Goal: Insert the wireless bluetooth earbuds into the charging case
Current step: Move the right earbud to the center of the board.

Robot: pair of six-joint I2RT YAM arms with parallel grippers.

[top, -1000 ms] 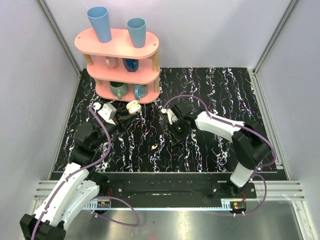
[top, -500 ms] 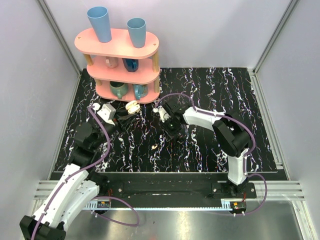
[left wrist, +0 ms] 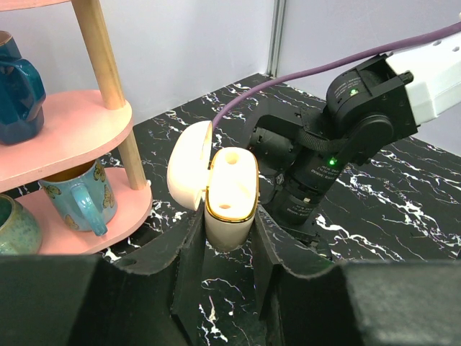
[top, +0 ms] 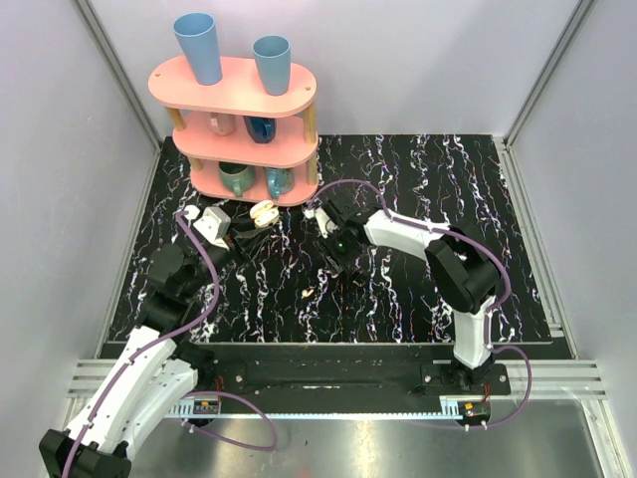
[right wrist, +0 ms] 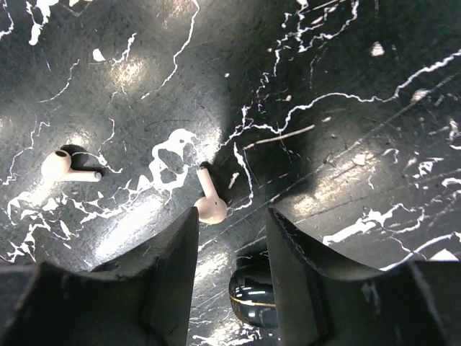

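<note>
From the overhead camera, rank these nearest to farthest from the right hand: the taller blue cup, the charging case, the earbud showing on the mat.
1. Earbud, on the mat, just near-left of the right hand.
2. Charging case, farther left, in the left hand.
3. Taller blue cup, far back on the shelf top.

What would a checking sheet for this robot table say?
Surface: black tabletop with white marble veins.
Job's things: small cream-white plastic charging case, lid open, no bud seen inside; tiny cream-white earbud and second earbud, both lying on the tabletop.
Clutter: small glossy black object beside the nearer earbud.
Grippers: left gripper shut on the charging case, held upright; right gripper open, fingers either side of one earbud.
Cables: purple cable along each arm, off the job's things.
Surroundings: pink three-tier shelf with blue cups and mugs; pale walls.
</note>
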